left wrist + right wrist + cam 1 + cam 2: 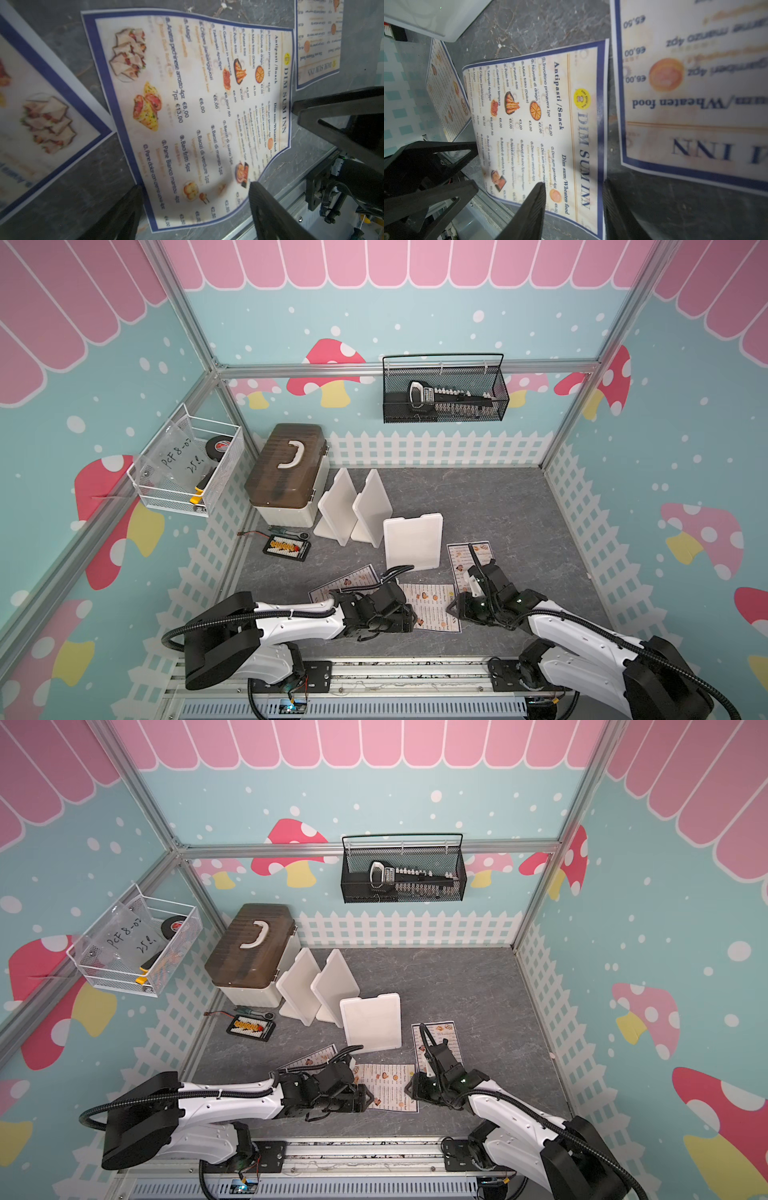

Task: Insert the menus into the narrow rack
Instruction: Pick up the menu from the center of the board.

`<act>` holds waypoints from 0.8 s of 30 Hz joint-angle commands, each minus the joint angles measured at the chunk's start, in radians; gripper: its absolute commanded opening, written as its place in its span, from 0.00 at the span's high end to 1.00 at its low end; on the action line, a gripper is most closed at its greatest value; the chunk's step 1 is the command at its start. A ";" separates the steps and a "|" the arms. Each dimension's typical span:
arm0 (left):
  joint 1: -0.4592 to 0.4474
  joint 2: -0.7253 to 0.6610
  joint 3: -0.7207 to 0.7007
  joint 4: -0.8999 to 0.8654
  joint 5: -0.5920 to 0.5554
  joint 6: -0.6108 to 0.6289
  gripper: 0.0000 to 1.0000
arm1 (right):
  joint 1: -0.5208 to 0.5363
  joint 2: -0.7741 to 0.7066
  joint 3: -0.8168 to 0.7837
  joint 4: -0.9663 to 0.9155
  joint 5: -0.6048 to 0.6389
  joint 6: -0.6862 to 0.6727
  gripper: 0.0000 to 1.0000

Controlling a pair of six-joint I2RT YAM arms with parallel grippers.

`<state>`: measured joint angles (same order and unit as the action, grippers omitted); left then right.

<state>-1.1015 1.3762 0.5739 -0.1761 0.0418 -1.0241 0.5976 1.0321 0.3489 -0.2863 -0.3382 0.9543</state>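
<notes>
In both top views the three menus lie on the grey counter (498, 510), in front of the white rack panels (411, 541) and none of them in the rack. The left menu (353, 578) is partly under my left arm, the middle menu (432, 605) lies between my two hands, and the right menu (459, 560) is partly under my right wrist. My left hand (410, 617) sits at one side edge of the middle menu and my right hand (452, 608) at the opposite edge. In the left wrist view my left hand (195, 186) is spread wide, one finger on each side of the middle menu's (187, 104) edge. Whether they touch it I cannot tell. The sheet is wavy and curls up near my left hand. In the right wrist view my right hand (574, 182) is partly spread astride the "DIM SUM INN" edge of the middle menu (539, 124), one finger over the print and the other over bare counter past the border, not pinching it. The right menu (695, 83) lies just beside it
</notes>
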 commanded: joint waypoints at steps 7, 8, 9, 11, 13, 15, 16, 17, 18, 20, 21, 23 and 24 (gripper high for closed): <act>0.003 0.062 -0.006 -0.025 0.041 0.002 0.11 | 0.005 0.039 -0.030 -0.004 0.007 0.006 0.54; 0.003 0.065 -0.004 -0.023 0.043 0.004 0.11 | 0.005 0.043 -0.029 -0.002 0.005 0.006 0.54; 0.003 0.067 -0.002 -0.020 0.045 0.006 0.09 | 0.005 0.045 -0.028 -0.001 0.004 0.006 0.55; 0.004 0.067 -0.003 -0.010 0.050 0.012 0.05 | 0.006 0.052 -0.029 0.004 0.002 0.005 0.55; 0.006 0.066 -0.001 -0.004 0.053 0.016 0.01 | 0.005 0.056 -0.027 0.005 0.001 0.003 0.55; 0.008 0.063 -0.004 0.008 0.054 0.016 0.01 | 0.005 0.058 -0.025 0.006 -0.001 0.001 0.55; 0.011 0.060 -0.007 0.020 0.060 0.016 0.01 | 0.005 0.060 -0.024 0.005 -0.001 0.001 0.55; 0.014 0.058 -0.011 0.036 0.063 0.015 0.01 | 0.006 0.060 -0.023 0.005 -0.002 0.001 0.55; 0.017 0.058 -0.014 0.045 0.067 0.013 0.01 | 0.006 0.061 -0.022 0.006 -0.004 0.000 0.55; 0.021 0.063 -0.018 0.062 0.076 0.013 0.01 | 0.007 0.062 -0.019 0.005 -0.005 -0.003 0.55; 0.024 0.064 -0.019 0.067 0.079 0.013 0.01 | 0.007 0.065 -0.017 0.005 -0.007 -0.004 0.55; 0.028 0.071 -0.017 0.075 0.083 0.013 0.01 | 0.007 0.070 -0.012 0.007 -0.011 -0.008 0.55; 0.028 0.074 -0.015 0.077 0.085 0.015 0.01 | 0.007 0.074 -0.011 0.010 -0.014 -0.009 0.55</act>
<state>-1.0809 1.4151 0.5884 -0.0757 0.1093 -1.0065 0.5976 1.0786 0.3496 -0.2188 -0.3683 0.9501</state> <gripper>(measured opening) 0.988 0.453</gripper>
